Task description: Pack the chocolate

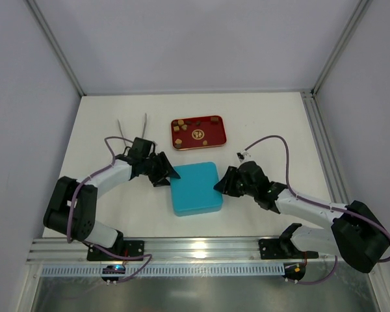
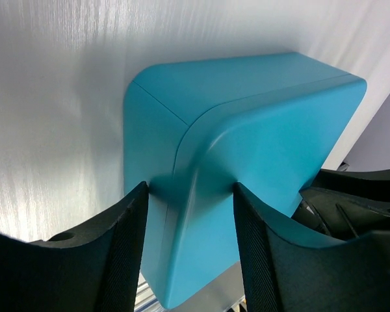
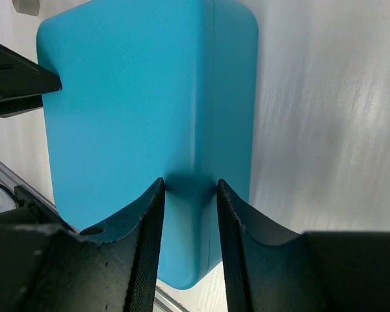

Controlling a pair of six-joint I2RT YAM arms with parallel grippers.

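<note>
The chocolate (image 1: pixel 177 129) lies as several tiny tan and brown pieces in a red tray (image 1: pixel 223 132) at the back centre. A closed blue box (image 1: pixel 195 190) sits flat on the table between my arms. My left gripper (image 1: pixel 167 174) grips the box's left side, its jaws closed on the edge, as the left wrist view (image 2: pixel 190 192) shows against the box (image 2: pixel 247 117). My right gripper (image 1: pixel 220 185) grips the box's right side, jaws closed on that edge in the right wrist view (image 3: pixel 190 183), with the box (image 3: pixel 130 97) ahead.
A pair of metal tongs (image 1: pixel 132 129) lies on the table at the back left, behind my left arm. White walls enclose the table on three sides. An aluminium rail (image 1: pixel 201 247) runs along the near edge.
</note>
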